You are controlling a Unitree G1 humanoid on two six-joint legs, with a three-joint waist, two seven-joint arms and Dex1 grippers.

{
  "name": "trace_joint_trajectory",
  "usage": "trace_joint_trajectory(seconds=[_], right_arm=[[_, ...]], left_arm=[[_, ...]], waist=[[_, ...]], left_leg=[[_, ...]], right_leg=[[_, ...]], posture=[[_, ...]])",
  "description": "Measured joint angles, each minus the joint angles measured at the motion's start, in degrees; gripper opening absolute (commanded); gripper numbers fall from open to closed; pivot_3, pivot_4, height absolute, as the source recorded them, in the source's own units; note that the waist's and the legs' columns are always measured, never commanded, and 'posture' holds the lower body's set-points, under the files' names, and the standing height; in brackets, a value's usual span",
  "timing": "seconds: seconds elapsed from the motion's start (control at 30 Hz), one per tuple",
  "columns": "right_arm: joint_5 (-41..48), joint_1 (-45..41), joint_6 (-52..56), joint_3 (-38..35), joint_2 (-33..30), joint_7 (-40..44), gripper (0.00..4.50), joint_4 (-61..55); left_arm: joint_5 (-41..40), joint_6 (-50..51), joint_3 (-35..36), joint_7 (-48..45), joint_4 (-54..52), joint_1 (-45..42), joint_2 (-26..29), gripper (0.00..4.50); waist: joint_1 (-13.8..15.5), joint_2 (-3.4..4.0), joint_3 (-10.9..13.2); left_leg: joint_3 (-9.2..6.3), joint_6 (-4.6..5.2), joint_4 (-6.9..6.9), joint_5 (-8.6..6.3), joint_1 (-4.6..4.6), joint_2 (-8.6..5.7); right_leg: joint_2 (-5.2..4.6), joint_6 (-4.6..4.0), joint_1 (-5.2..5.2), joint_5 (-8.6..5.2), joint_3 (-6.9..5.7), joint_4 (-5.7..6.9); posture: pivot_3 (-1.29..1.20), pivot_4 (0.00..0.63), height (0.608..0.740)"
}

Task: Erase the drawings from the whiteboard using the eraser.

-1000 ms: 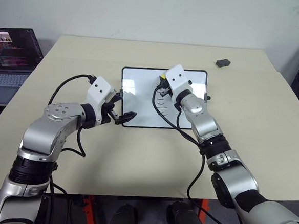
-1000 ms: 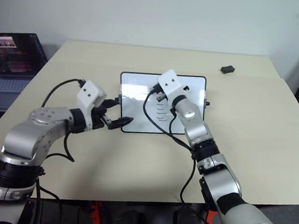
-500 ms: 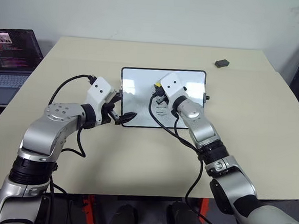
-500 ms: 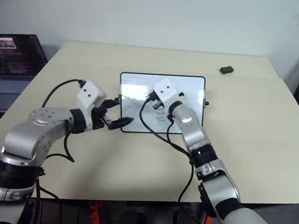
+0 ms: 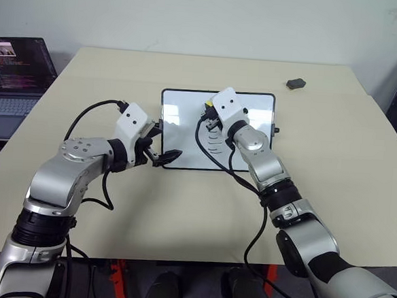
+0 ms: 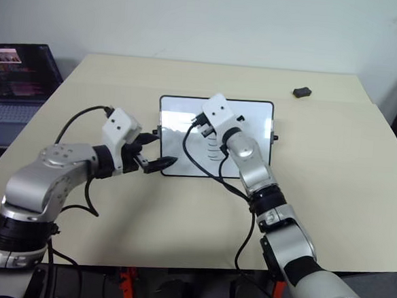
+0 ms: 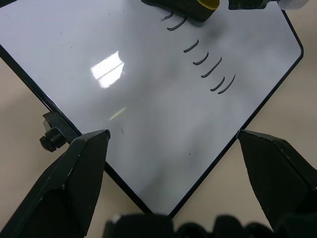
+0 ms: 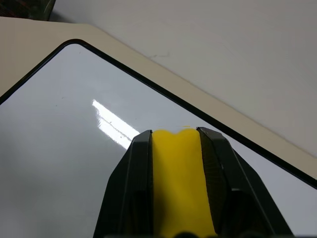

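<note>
whiteboard (image 5: 186, 131) is the landmark: lies flat mid-table, black frame, small knobs on its side edges. table (image 5: 361, 167) is beige.

right gripper (image 8: 176, 148): fingers pressed onto the eraser (image 8: 181, 183), yellow block pinched between the two black pads. It sits over the board's upper-middle area; in the left wrist view the eraser's black underside looks down on the board surface, right at the top end of the drawings (image 7: 210, 67).

drawings: column of short curved black strokes near the board's centre, a little toward its right half. About five clear of the eraser, plus two right at the eraser's edge.

left gripper (image 5: 162, 155): fingers spread wide, empty. Sits at the board's lower-left corner; one fingertip overlaps the near frame edge in the head views. Can't tell if it touches the frame. From its wrist view both fingers straddle that corner, board knob (image 7: 52, 136) just beside one of them.

Off the board: small dark grey object (image 5: 296, 83) well beyond its far-right corner, laptop (image 5: 16, 75) far off its left side, screen lit.
</note>
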Motion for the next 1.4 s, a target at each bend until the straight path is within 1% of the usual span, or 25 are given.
trace_joint_trajectory(seconds=[0.23,0.3,0.37,0.47,0.5,0.63,0.73,0.87,0.97,1.2,1.33,1.4], right_arm=[[2.2,1.9,-0.8,-1.3,-0.2,0.8,0.99,-1.7],[4.3,3.8,-1.3,-2.5,-0.3,2.5,0.99,-4.6],[6.4,6.1,-1.3,-3.4,-0.8,4.4,0.99,-10.0],[9.0,11.2,0.5,-4.1,-3.1,7.3,0.99,-20.6],[9.6,12.5,0.9,-4.4,-3.6,7.9,0.99,-22.3],[12.4,22.8,3.9,-5.2,-7.7,10.8,0.99,-33.5],[13.1,28.9,5.1,-5.7,-10.0,11.7,0.99,-37.8],[12.2,37.3,4.0,-5.1,-13.1,12.6,0.99,-43.9],[11.7,41.1,3.9,-3.7,-13.3,12.7,0.99,-45.5],[10.5,39.4,2.7,-2.7,-14.0,13.3,0.99,-46.4],[10.5,35.5,1.5,-2.7,-14.2,14.0,0.99,-45.0],[10.2,32.7,0.3,-2.7,-14.1,14.1,0.99,-42.3]], left_arm=[[0.0,0.0,0.0,0.1,0.0,0.1,0.0,4.50],[0.0,0.0,0.1,0.4,0.0,0.3,-0.2,4.50],[0.0,0.0,0.3,0.9,0.0,0.8,-0.3,4.50],[0.0,-0.1,1.6,2.0,0.0,1.8,-0.4,4.50],[0.0,-0.1,2.0,2.1,0.1,2.1,-0.4,4.50],[0.0,-0.1,2.6,2.6,0.1,3.2,-0.6,4.50],[0.3,-0.1,2.8,3.4,0.1,4.2,-0.6,4.50],[0.9,0.0,2.8,4.9,-0.1,5.0,-0.8,4.50],[1.3,0.1,2.8,6.1,-0.1,5.3,-1.3,4.50],[1.2,0.5,2.8,7.0,-0.6,5.4,-1.9,4.50],[-0.1,1.8,2.9,6.4,-1.7,5.4,-2.0,4.50],[-0.4,2.2,2.9,5.7,-1.8,5.5,-1.8,4.50]], waist=[[0.0,0.00,0.0],[0.0,0.00,0.0],[0.1,0.01,0.0],[0.2,0.00,0.0],[0.2,0.00,0.0],[0.4,0.00,0.0],[0.5,0.00,0.0],[0.5,0.00,0.0],[0.4,-0.01,0.0],[0.6,-0.02,0.0],[0.6,-0.02,0.0],[0.5,-0.03,0.0]], left_leg=[[-0.01,0.00,0.00,0.00,0.00,0.00],[-0.01,0.00,-0.02,0.00,-0.05,0.00],[-0.02,0.00,-0.03,-0.01,-0.09,0.00],[-0.02,0.00,-0.03,-0.01,-0.10,0.01],[-0.03,0.00,-0.02,-0.01,-0.09,0.01],[-0.04,0.00,-0.01,-0.01,-0.07,0.01],[0.00,0.00,0.01,-0.01,-0.04,-0.01],[-0.03,0.00,-0.01,-0.01,-0.01,0.01],[0.01,0.00,0.02,-0.01,0.00,0.01],[-0.01,0.00,0.02,0.00,0.01,-0.01],[-0.01,0.00,0.01,0.00,0.02,0.00],[0.00,0.00,0.02,0.00,0.03,0.00]], right_leg=[[0.00,0.00,0.01,0.00,-0.01,-0.01],[0.00,0.00,-0.01,0.00,0.00,-0.04],[-0.01,0.00,-0.03,0.00,-0.01,-0.08],[-0.02,0.01,-0.03,-0.01,-0.02,-0.11],[-0.02,0.01,-0.02,-0.01,-0.02,-0.10],[-0.02,0.02,0.01,-0.01,-0.03,-0.08],[-0.02,0.02,0.01,-0.01,0.00,-0.05],[0.01,0.03,0.03,-0.02,-0.03,-0.04],[0.01,0.03,0.03,-0.02,0.01,-0.02],[0.01,0.03,0.07,-0.02,-0.02,-0.05],[0.01,0.03,0.07,-0.02,-0.04,-0.06],[0.01,0.03,0.07,-0.02,-0.03,-0.05]], posture=[[0.00,0.150,0.740],[0.00,0.150,0.740],[0.00,0.150,0.740],[0.00,0.150,0.740],[0.00,0.150,0.740],[0.00,0.150,0.740],[0.00,0.150,0.740],[0.00,0.150,0.740],[0.00,0.150,0.740],[0.00,0.150,0.740],[0.00,0.150,0.740],[0.00,0.150,0.740]])
